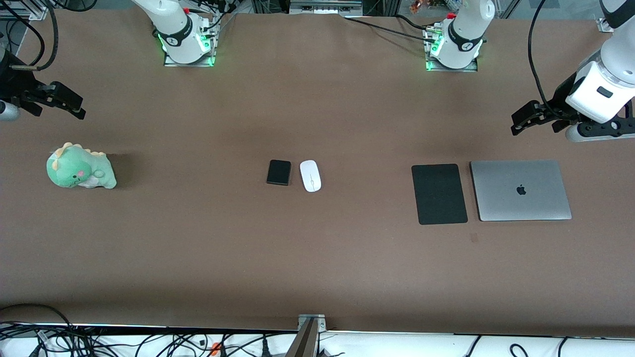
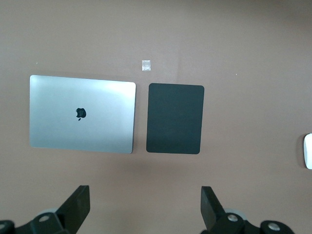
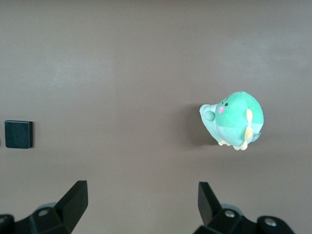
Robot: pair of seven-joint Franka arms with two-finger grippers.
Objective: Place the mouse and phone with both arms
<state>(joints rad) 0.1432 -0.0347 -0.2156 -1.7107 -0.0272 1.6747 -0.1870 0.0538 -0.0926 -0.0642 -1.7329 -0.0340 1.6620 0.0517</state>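
Note:
The white oval mouse (image 1: 310, 175) lies mid-table, beside the small black phone (image 1: 279, 172), which is toward the right arm's end of it. They lie close but apart. The mouse's edge shows in the left wrist view (image 2: 308, 151); the phone shows in the right wrist view (image 3: 18, 134). My left gripper (image 1: 521, 119) is open and empty, up over bare table at the left arm's end. My right gripper (image 1: 67, 104) is open and empty, up over bare table at the right arm's end. Both arms wait.
A flat black mouse pad (image 1: 439, 194) and a closed silver laptop (image 1: 520, 190) lie side by side toward the left arm's end. A green plush dinosaur (image 1: 79, 166) sits toward the right arm's end. Cables hang below the table's near edge.

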